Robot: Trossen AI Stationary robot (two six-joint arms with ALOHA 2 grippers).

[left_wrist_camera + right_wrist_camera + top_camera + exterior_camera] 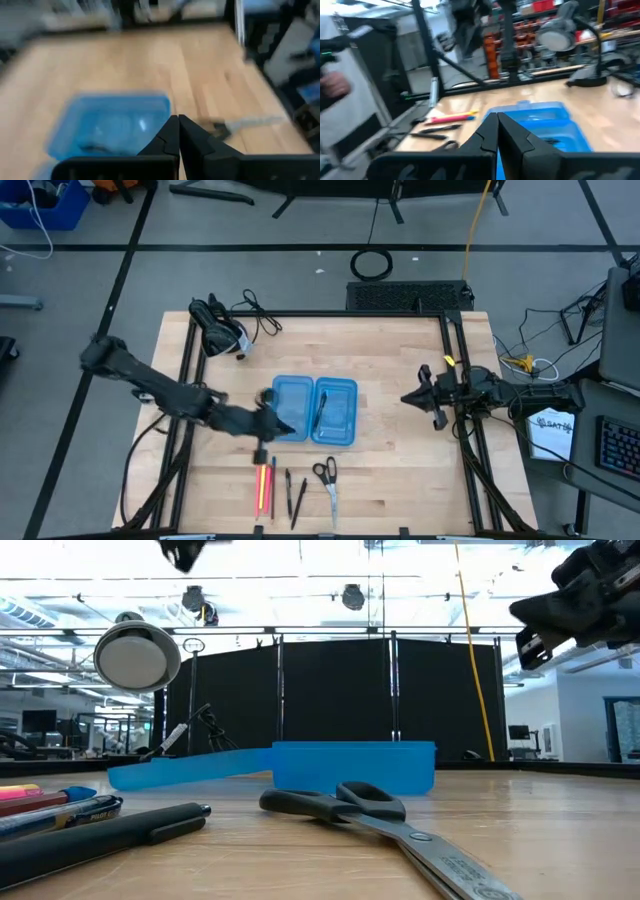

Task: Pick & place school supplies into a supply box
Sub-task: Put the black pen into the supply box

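The supply box (315, 410) lies open at mid-table, its two blue halves side by side. A black pen (322, 412) lies in the right half. The other school supplies lie on the wood near the front edge: red and yellow pens (264, 485), two black pens (294, 496) and the scissors (326, 483). My left gripper (280, 423) hangs shut over the box's near-left corner with nothing between its fingers (170, 135). My right gripper (412, 398) waits shut and raised at the table's right side, holding nothing.
A black desk lamp (215, 330) and loose cables (258, 315) sit at the table's far left. Black frame rails (455, 370) run along both sides. Bare wood lies between the box and my right gripper.
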